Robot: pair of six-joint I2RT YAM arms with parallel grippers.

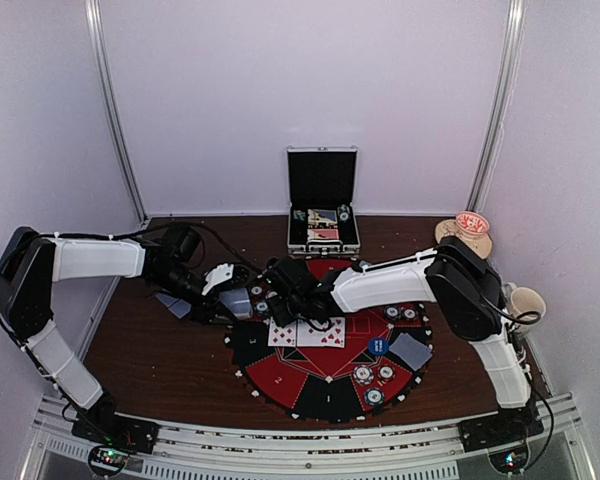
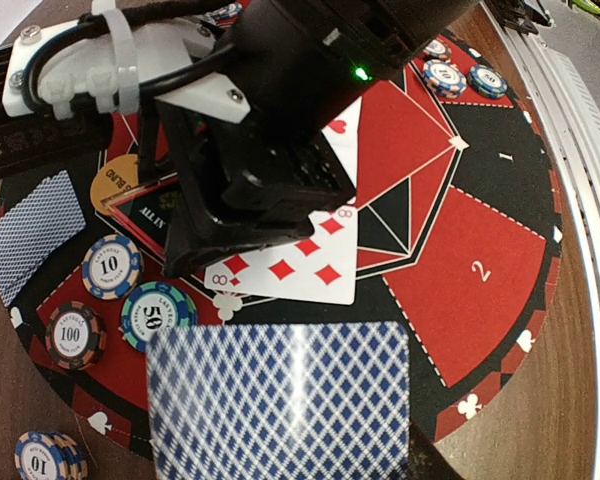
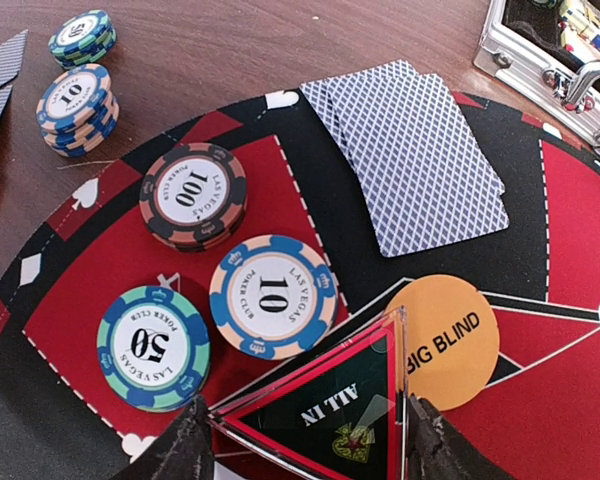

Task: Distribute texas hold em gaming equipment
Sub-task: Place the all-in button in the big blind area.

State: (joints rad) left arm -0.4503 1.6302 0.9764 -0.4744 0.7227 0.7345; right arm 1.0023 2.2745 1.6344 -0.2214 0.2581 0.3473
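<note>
My left gripper is shut on a blue diamond-backed playing card, held face down over the left edge of the round red-and-black poker mat; the card hides the fingers. My right gripper is shut on a clear triangular ALL IN marker, one finger at each side. Beside it lie the orange BIG BLIND disc and the 10 chip, 50 chip and 100 chip. Two face-down cards lie beyond. An eight of diamonds lies face up under the right gripper.
An open metal case stands at the back of the table. A tan dish and a mug sit at the right edge. Chip stacks rest on the wood off the mat. More chips and cards lie on the mat's right.
</note>
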